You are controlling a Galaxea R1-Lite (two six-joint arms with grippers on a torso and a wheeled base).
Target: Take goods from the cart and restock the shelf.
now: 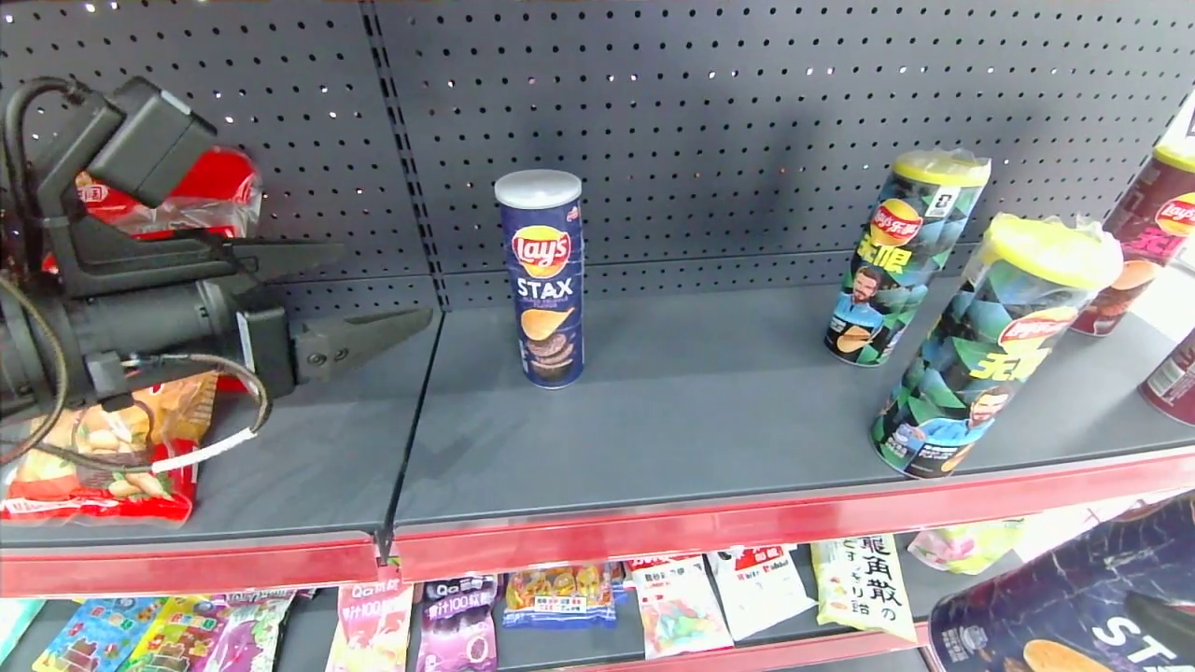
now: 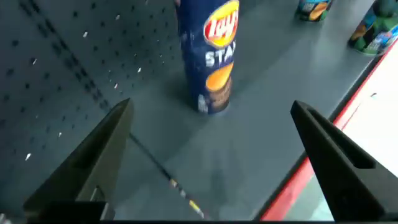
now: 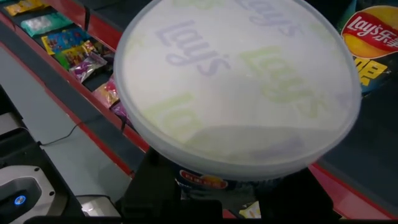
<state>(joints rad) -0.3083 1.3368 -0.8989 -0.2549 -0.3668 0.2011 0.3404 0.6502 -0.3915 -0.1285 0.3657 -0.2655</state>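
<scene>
Our left claw point(image 1: 385, 283) hangs spread wide above the shelf point(image 1: 709, 439). The upright blue can point(image 1: 541, 280) stands just ahead of it, clear of both tips. Our right claw point(image 3: 221, 202) is clamped around a second blue can point(image 3: 236, 87), whose white lid faces the wrist.

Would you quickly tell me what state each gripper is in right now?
Left gripper: open, holding nothing.
Right gripper: closed on a dark blue chip can.
</scene>
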